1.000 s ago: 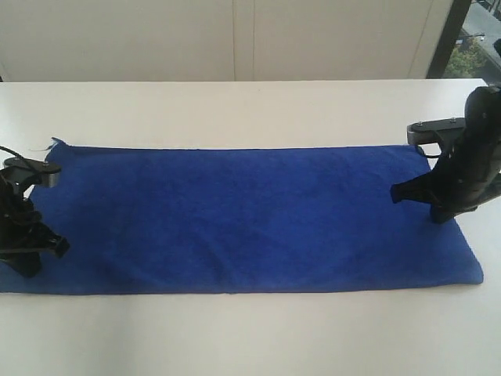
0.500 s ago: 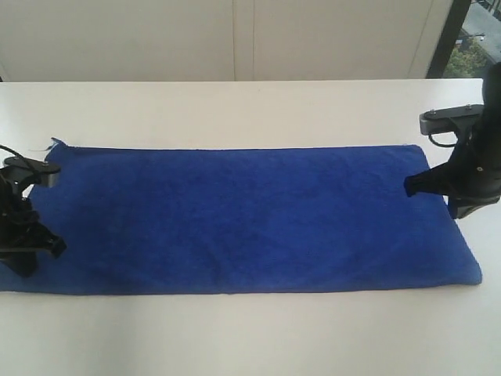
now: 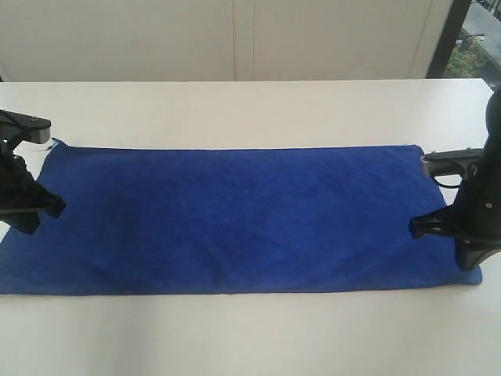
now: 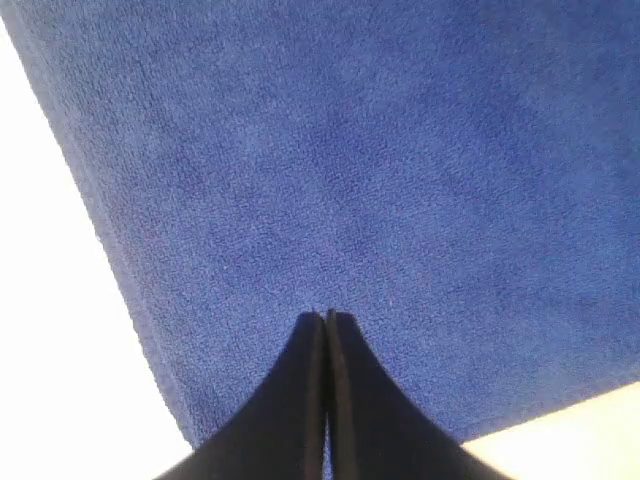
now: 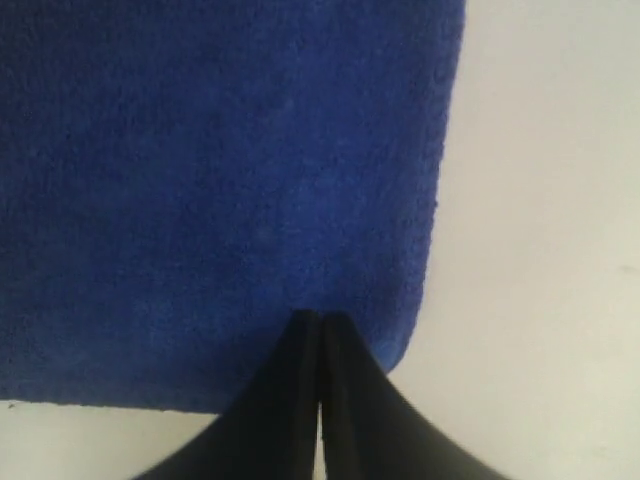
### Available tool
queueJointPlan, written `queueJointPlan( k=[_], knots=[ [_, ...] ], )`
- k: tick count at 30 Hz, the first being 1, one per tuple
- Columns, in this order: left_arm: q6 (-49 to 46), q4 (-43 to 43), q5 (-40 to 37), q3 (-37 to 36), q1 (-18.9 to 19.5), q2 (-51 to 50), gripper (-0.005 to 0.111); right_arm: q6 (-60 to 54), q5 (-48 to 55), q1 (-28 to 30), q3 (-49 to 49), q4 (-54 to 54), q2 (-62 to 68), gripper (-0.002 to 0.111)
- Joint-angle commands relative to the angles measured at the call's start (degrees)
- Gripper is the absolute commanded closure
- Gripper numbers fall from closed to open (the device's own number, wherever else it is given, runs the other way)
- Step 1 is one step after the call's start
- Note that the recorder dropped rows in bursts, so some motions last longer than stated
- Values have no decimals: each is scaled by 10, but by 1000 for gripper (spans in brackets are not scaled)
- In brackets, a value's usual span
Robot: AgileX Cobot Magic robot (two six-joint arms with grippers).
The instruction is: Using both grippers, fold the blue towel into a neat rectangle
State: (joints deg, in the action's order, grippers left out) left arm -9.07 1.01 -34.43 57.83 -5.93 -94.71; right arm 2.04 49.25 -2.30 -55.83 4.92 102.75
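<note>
**Item 1: blue towel** (image 3: 235, 219). One piece, spread flat and unfolded on the white table (image 3: 250, 110). It runs lengthwise from under the left gripper to under the right gripper, and most of the cloth lies between the two. Its lie matches the earlier pictures, with no fold made yet.

**Item 2: left gripper** (image 3: 27, 229). Black, jaws shut. In the left wrist view the fingers (image 4: 295, 410) are pressed flat together with nothing between them. Blue cloth lies under and ahead of the tips, the towel's short edge runs just beside them, and bare table shows close behind. A second ago this gripper stood nearer the towel's near long edge. It has since shifted along the short edge toward the far side.

**Item 3: right gripper** (image 3: 470, 266). Black, jaws likewise shut and empty, the fingers (image 5: 290, 410) meeting in one seam. The towel's rounded near corner sits just beside the tips, with cloth ahead and table beside and behind. A second ago it stood about midway along the short edge. It has since travelled toward this near corner.

**Note.** Whether either pair of tips presses on the cloth or hangs just above it cannot be told from these views.
</note>
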Motion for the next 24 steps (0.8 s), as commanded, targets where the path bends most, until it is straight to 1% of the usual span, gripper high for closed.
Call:
queueJointPlan(
  k=[1,7,19,24],
  knots=[
    [-2,7,-12,1,0,9,107,-7,-16,0,16,0,7,108],
    [-2,7,-17,1,0,9,107,-4,-4,0,22,11,43,108],
    [-2,7,-17,1,0,9,107,40,49,0,22,79,45,108],
    [-2,7,-17,1,0,9,107,51,39,0,22,87,45,108]
  ],
)
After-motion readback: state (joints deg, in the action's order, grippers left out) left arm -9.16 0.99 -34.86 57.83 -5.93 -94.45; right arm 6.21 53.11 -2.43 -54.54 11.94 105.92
